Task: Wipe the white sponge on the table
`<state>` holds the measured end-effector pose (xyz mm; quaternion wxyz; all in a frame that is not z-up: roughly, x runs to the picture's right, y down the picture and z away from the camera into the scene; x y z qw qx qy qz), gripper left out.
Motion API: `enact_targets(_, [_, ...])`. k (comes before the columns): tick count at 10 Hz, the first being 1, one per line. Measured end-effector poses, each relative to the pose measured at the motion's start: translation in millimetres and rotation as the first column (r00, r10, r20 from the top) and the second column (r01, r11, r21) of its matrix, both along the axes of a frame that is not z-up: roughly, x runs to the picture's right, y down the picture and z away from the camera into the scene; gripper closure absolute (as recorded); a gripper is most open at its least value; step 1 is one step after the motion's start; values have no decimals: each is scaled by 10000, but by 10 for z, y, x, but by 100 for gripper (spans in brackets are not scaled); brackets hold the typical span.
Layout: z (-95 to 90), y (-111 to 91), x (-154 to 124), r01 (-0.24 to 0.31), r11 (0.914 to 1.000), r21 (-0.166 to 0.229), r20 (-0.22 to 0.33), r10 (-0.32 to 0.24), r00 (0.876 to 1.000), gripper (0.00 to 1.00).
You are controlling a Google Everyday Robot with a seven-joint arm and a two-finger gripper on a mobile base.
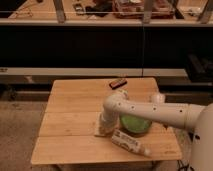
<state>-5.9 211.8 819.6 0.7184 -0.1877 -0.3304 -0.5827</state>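
The light wooden table (70, 120) fills the lower middle of the camera view. My arm reaches in from the right and bends down to the tabletop. My gripper (103, 129) points down at the table's middle, just left of the green bowl (134, 124). A small flat off-white pad, the white sponge (98, 133), shows at the gripper's tip, lying on the table. Most of the sponge is hidden by the gripper.
A white labelled bottle (130, 142) lies on its side in front of the bowl. A small dark object (118, 83) lies near the table's far edge. A small white cup (156, 98) stands at the right behind my arm. Dark shelving runs behind the table.
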Motion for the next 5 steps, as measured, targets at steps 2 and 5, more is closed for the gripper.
enact_targets(2, [129,-192,57,-123,9999,6,-158,123,9998,100])
enact_targets(5, [284,-292,-184,-420,9968,-678,487,453,9978,100])
